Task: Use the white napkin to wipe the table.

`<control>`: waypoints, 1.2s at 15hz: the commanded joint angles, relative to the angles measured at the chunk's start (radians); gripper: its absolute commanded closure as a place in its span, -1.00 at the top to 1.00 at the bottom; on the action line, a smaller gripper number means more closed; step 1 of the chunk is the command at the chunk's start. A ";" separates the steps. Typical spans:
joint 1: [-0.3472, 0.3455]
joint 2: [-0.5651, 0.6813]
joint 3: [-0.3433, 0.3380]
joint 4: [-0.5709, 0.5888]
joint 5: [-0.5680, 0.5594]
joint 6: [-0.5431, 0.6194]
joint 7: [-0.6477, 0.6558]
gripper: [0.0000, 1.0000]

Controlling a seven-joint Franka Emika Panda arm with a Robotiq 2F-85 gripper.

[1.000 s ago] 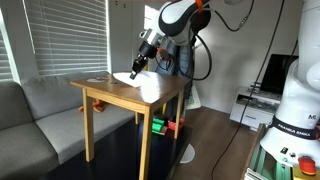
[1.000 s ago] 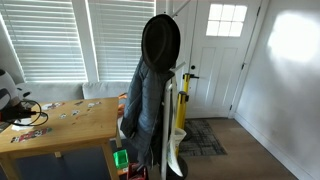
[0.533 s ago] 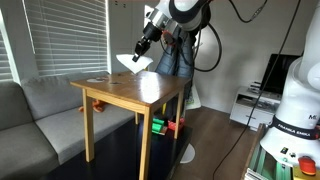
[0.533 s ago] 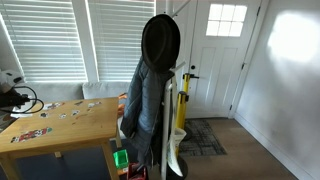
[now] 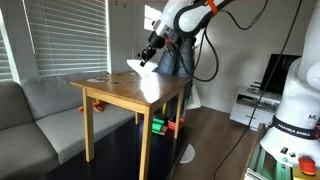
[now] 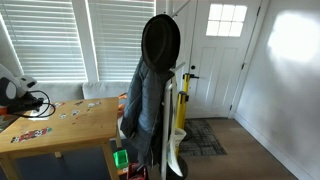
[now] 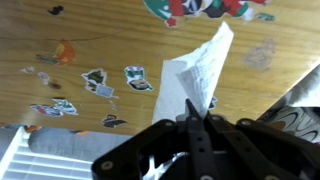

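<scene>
My gripper [image 7: 196,118] is shut on the white napkin [image 7: 195,72], which hangs from the fingertips above the wooden table [image 7: 110,40]. In an exterior view the gripper [image 5: 149,55] holds the napkin [image 5: 139,66] just above the far part of the table [image 5: 125,92]. In the other exterior view [image 6: 28,102] the arm hovers over the left end of the table [image 6: 70,128]; the napkin is hard to make out there.
Several small stickers or cards [image 7: 95,82] lie scattered on the tabletop [image 6: 75,111]. A grey sofa [image 5: 30,110] stands beside the table. A coat rack with a dark coat and hat [image 6: 152,90] stands at the table's end. Coloured toys [image 5: 160,125] lie under the table.
The gripper with the napkin rose above the table, and moved over toward the table's far part. It stays shut on the napkin.
</scene>
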 commanded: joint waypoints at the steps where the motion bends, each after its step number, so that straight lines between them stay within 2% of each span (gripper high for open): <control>1: -0.031 0.027 -0.070 -0.006 -0.218 0.075 0.207 -0.99; 2: -0.040 0.042 -0.101 0.001 -0.311 0.096 0.269 -0.99; 5: -0.055 0.093 -0.177 0.033 -0.475 0.102 0.405 -0.99; 12: -0.035 0.194 -0.292 0.103 -0.683 0.108 0.608 -0.99; 13: -0.031 0.202 -0.298 0.111 -0.697 0.104 0.628 -0.47; 14: -0.024 0.209 -0.309 0.120 -0.721 0.099 0.654 -0.46; 16: -0.029 0.184 -0.298 0.104 -0.693 0.083 0.653 -0.17; 18: -0.050 0.123 -0.255 0.048 -0.592 0.064 0.595 0.07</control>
